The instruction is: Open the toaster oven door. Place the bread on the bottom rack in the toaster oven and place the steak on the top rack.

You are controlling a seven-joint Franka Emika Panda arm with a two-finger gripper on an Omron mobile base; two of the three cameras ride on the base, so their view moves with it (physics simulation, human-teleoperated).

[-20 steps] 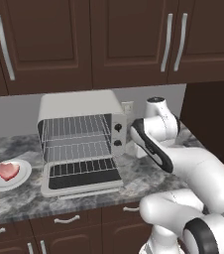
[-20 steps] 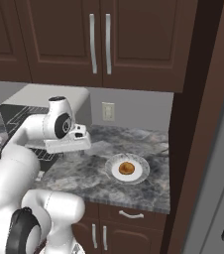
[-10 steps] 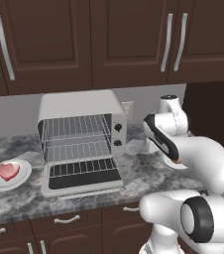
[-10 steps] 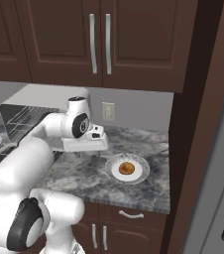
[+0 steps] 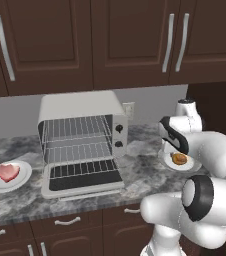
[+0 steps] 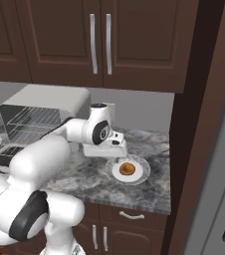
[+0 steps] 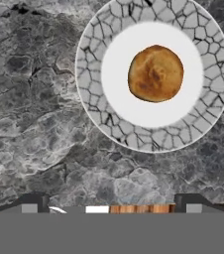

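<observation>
Golden-brown bread (image 7: 155, 73) sits mid-plate (image 7: 94, 94) on the bench (image 7: 34, 99) right of the open oven (image 5: 80, 145), and the spread, empty claw (image 6: 116, 155) should, I'd say, centre over it before dropping straight down to pinch.

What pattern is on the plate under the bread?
White centre, grey cracked-mosaic rim on the plate; clearest in the hand view.

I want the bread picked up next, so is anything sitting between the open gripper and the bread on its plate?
Nothing visible does. The bread lies alone on its plate, apart from the gripper, whose jaws stand open over bare counter beside the plate.
</observation>
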